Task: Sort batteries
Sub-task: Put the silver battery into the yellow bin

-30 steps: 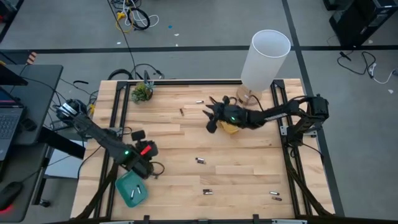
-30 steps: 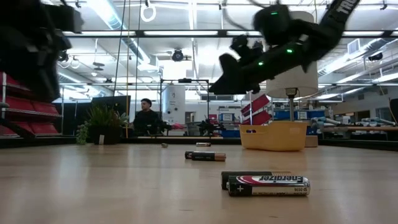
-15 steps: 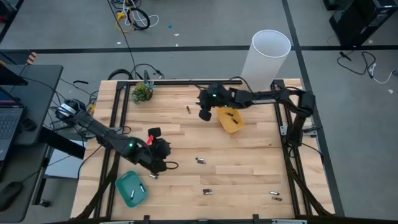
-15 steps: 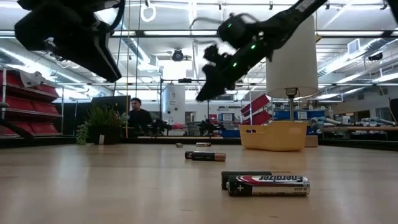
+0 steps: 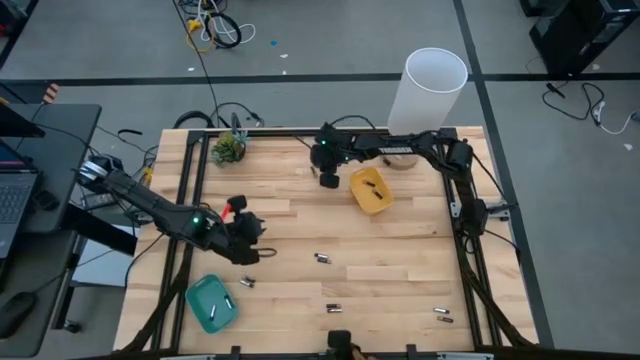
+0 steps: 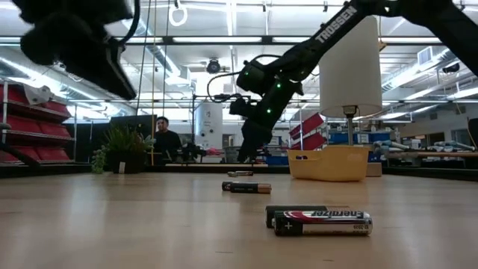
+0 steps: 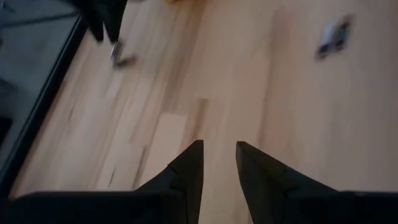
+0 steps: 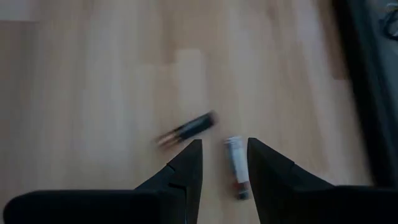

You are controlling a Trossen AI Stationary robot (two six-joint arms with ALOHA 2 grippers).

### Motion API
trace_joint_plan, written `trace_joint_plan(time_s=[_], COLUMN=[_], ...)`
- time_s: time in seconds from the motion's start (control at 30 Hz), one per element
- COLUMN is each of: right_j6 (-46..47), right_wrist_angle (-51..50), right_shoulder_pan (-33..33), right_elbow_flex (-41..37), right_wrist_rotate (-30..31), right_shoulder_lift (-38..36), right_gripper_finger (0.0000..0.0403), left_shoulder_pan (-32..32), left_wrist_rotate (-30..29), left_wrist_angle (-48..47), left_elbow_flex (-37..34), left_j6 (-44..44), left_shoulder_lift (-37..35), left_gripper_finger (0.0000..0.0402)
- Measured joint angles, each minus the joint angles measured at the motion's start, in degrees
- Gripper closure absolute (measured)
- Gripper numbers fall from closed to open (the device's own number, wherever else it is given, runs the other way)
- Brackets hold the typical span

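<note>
While the right gripper (image 5: pixel 327 181) hangs low over the far edge of the tabletop (image 5: pixel 400 255), just beside the yellow tray (image 5: pixel 369 192), its fingers (image 8: pixel 186 165) stand a little apart with nothing between them. Right wrist view: a silvery battery (image 8: pixel 236 167) lies on the wood in line with the gap between the fingers, a dark battery (image 8: pixel 186 129) just beside it, tilted.

Left gripper (image 5: pixel 252 235) above the left half of the tabletop, near the teal tray (image 5: pixel 213 303) at the near left corner. Fingers (image 7: pixel 189 167) slightly apart, empty, bare wood ahead.

Other batteries scattered: two (image 5: pixel 322 258) mid-tabletop, two (image 5: pixel 246 283) near the teal tray, a pair (image 5: pixel 333 308) toward the near edge, more (image 5: pixel 440 314) toward the near right corner. One battery (image 5: pixel 217 309) lies in the teal tray, two (image 5: pixel 372 186) in the yellow.

Low view: two batteries (image 6: pixel 320 220) side by side, close to the lens.
</note>
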Motion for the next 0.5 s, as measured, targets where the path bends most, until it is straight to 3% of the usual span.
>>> trace_joint_plan(time_s=[0.23,0.37,0.5], right_j6=[-1.9,-2.77,-3.22], right_wrist_angle=[-4.1,-5.61,-4.84], right_shoulder_pan=[-3.72,-5.2,-5.01], right_elbow_flex=[1.13,1.08,1.03], right_wrist_rotate=[-2.46,-6.57,-6.7], right_shoulder_lift=[1.18,2.17,3.03], right_gripper_finger=[0.0296,0.0297,0.0297], left_shoulder_pan=[4.36,7.58,10.53], left_wrist_rotate=[0.66,0.99,2.39], left_wrist_angle=[12.0,21.0,22.59], left_elbow_flex=[-9.81,-12.83,-13.53], left_j6=[-2.27,-3.51,-2.21], left_shoulder_lift=[-6.68,-6.98,-5.97], left_gripper_finger=[0.0291,0.0296,0.0308])
